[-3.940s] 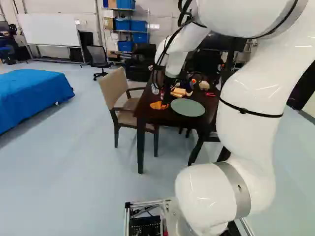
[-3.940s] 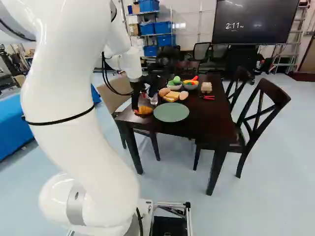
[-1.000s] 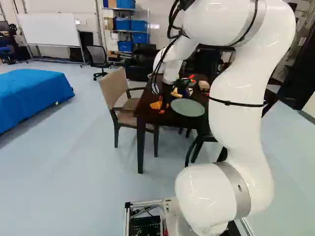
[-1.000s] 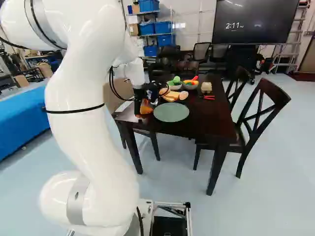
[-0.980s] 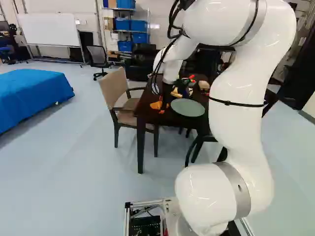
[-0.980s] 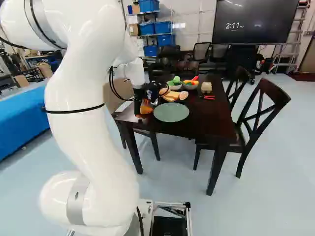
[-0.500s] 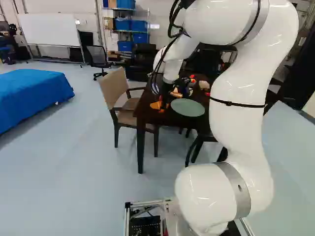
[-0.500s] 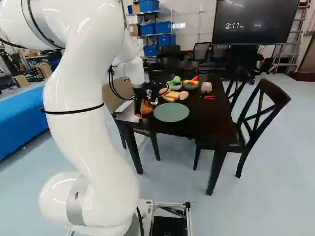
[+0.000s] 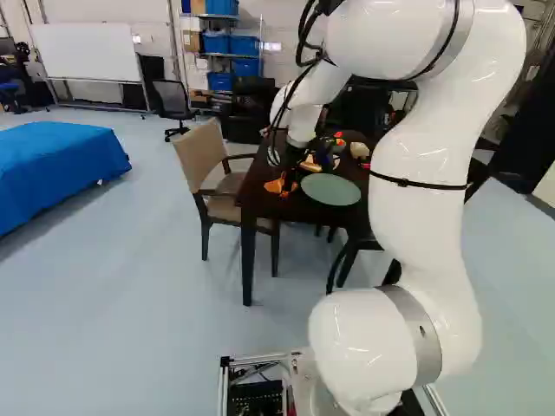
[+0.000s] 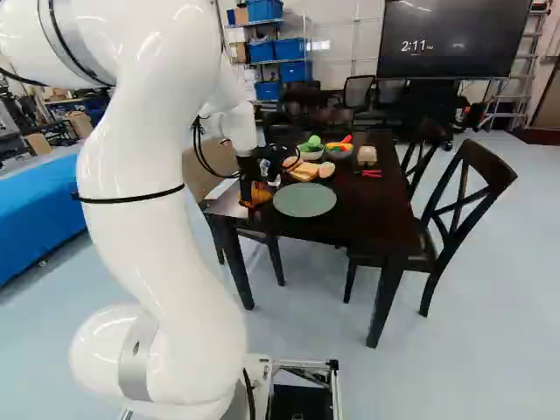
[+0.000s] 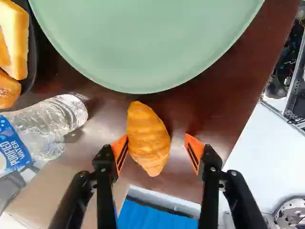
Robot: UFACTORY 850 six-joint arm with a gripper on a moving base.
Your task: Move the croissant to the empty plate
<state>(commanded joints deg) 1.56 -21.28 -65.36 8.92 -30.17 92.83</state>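
Dark table (image 10: 376, 206), croissant (image 11: 148, 138) between spread fingers (image 11: 193, 147), clear only in wrist view

Robotics lab or workshop room, metal shelving (image 10: 306, 48) stacked with blue bins (image 10: 280, 51), rolling whiteboard (image 9: 91, 65), wall-mounted screen (image 10: 451, 39), ladder (image 10: 527, 74), office chair (image 9: 173, 102), dark dining table (image 10: 367, 219) amid wide pale floor (image 9: 130, 303), cluttered workbench (image 10: 74, 99) behind

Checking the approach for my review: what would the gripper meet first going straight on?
Likely the tabletop, with the open gripper straddling the croissant; the nearer finger might brush it first, depth being unclear.
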